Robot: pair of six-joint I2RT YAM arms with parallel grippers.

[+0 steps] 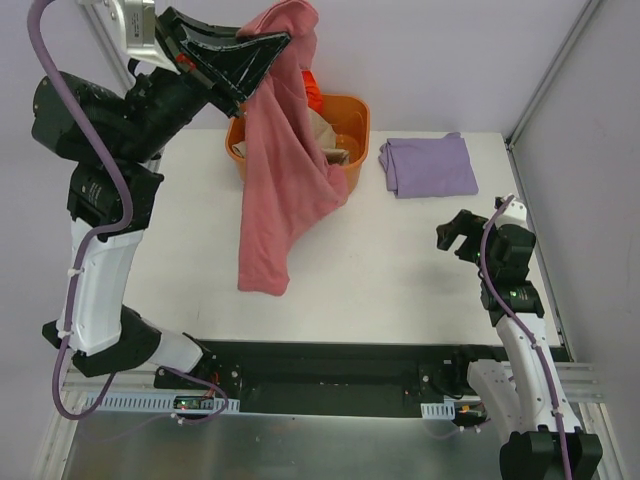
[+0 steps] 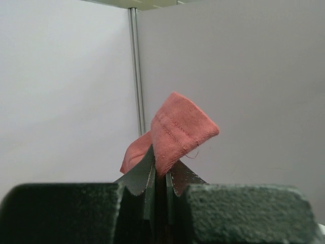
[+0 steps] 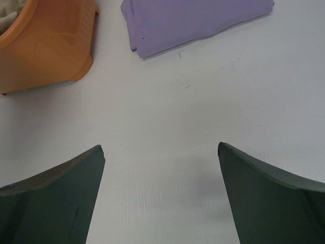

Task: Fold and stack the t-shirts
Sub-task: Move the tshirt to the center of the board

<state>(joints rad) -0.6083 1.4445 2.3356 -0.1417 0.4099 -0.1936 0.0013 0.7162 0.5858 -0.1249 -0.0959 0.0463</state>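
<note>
My left gripper (image 1: 278,42) is raised high at the back left and is shut on a corner of the dusty rose-red t-shirt (image 1: 283,170). The shirt hangs down from it, its lower end reaching the table (image 1: 180,250). In the left wrist view a hemmed corner of that shirt (image 2: 175,133) sticks up between the closed fingers (image 2: 161,175). A folded lavender purple t-shirt (image 1: 428,165) lies flat at the back right; it also shows in the right wrist view (image 3: 193,20). My right gripper (image 1: 452,236) is open and empty above bare table (image 3: 162,147), in front of the lavender shirt.
An orange plastic tub (image 1: 350,125) stands at the back centre behind the hanging shirt, with tan and bright orange cloth inside; its side also shows in the right wrist view (image 3: 48,46). Walls and frame posts close the table's back and right sides.
</note>
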